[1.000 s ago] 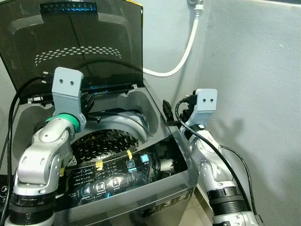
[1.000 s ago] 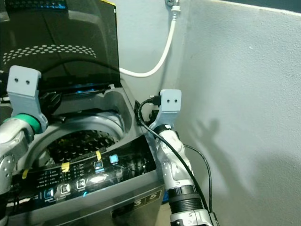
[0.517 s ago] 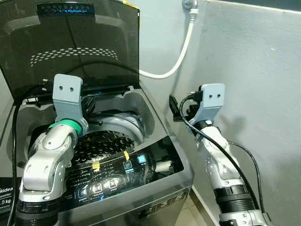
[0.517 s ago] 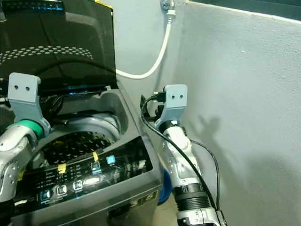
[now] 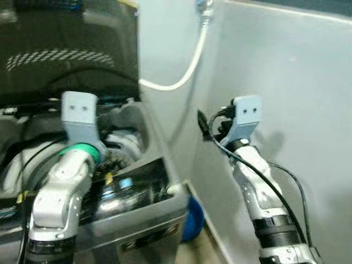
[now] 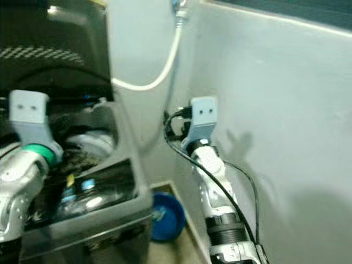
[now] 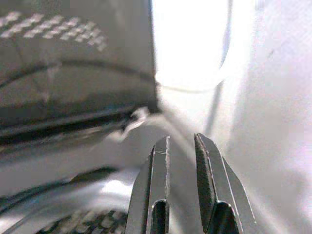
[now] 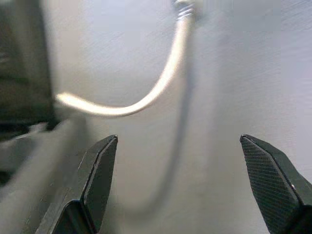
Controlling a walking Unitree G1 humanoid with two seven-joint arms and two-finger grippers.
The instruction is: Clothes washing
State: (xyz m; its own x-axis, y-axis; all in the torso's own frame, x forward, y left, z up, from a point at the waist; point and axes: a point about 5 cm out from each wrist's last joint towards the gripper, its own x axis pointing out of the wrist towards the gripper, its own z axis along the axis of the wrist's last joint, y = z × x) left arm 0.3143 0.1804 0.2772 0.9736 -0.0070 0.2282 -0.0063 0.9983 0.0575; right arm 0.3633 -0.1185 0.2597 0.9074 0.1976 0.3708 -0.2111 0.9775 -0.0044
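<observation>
A grey top-loading washing machine [image 5: 157, 204] stands at the left with its dark lid [image 5: 66, 49] raised; the perforated drum [image 5: 116, 160] shows inside, and I cannot make out clothes in it. My left arm [image 5: 71, 170] is held over the tub opening. Its gripper [image 7: 181, 140] points toward the machine's back right corner, fingers nearly together with nothing between them. My right gripper [image 8: 178, 139] is held in the air right of the machine, close to the wall, jaws wide apart and empty; its black fingers [image 5: 202, 123] point at the hose. The picture is blurred.
A white hose [image 5: 187, 71] runs from a wall tap down behind the machine. A grey wall [image 5: 297, 82] closes in the right side. A blue round object [image 6: 165, 214] lies on the floor in the gap between machine and wall.
The whole picture has swung to the right and blurred, so the machine now sits further left and the blue object has come into view. Both arms hold about the same pose.
</observation>
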